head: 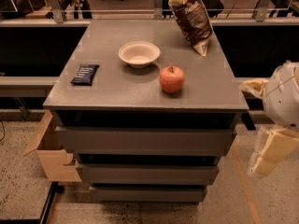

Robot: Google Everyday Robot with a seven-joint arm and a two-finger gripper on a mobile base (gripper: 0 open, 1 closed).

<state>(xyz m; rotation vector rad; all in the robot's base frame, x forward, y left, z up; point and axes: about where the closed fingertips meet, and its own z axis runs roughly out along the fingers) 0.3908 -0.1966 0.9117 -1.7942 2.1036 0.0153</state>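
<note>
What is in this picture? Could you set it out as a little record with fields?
Pincer: the pincer hangs at the right edge of the view, beside the cabinet and above the level of its top, touching nothing.
Things: the red apple seems nearest to it, upright near the front of the cabinet top. A white bowl sits behind and left of the apple. A chip bag stands at the back right. A dark packet lies flat at the left.
Rest: a cardboard box is on the floor, left of the cabinet.

Upright red apple, left of gripper
</note>
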